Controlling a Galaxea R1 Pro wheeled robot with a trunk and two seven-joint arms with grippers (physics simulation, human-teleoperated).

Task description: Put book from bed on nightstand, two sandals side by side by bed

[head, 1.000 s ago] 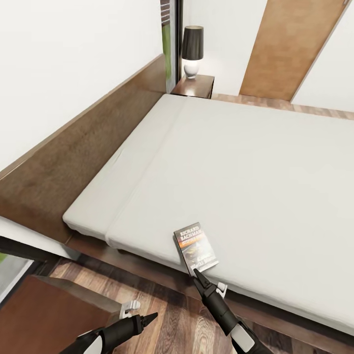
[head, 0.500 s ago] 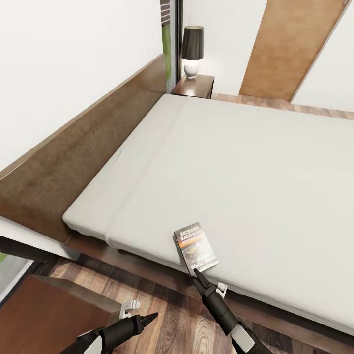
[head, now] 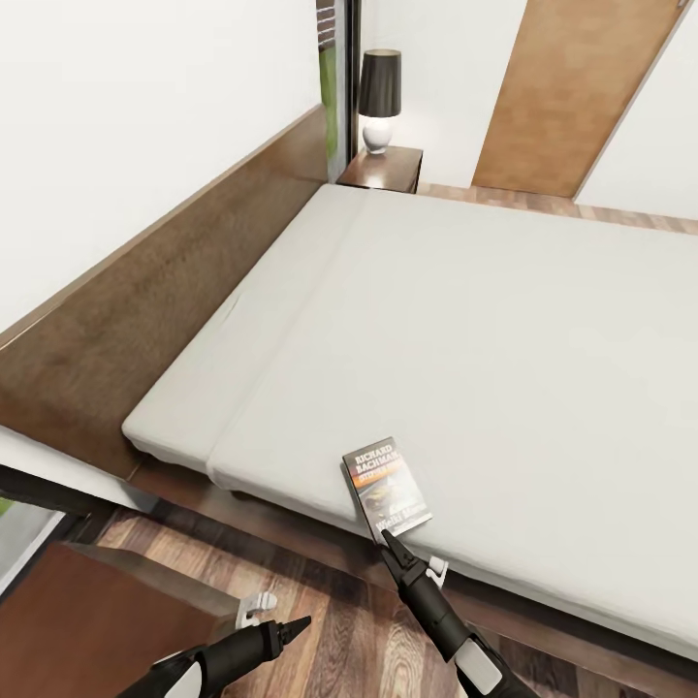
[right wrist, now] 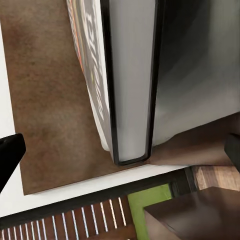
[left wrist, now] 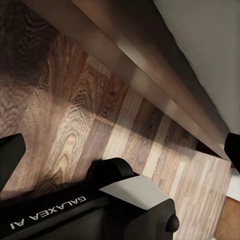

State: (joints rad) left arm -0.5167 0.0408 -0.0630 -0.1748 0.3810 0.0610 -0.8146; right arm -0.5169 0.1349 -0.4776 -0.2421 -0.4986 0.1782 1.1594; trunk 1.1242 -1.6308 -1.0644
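Right wrist view, jaws wide apart, book (right wrist: 127, 80) edge between them

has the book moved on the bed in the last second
No. The book lies at the same spot near the mattress edge of the bed, with the right gripper at its near corner.

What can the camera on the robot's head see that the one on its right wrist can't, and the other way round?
The head view takes in part of the bed, the lamp on the far nightstand, and both end effectors, the right end effector reaching the book's near corner. The right wrist view gives a close look along the book's edge, its pages between dark covers. Both show the book and the headboard.
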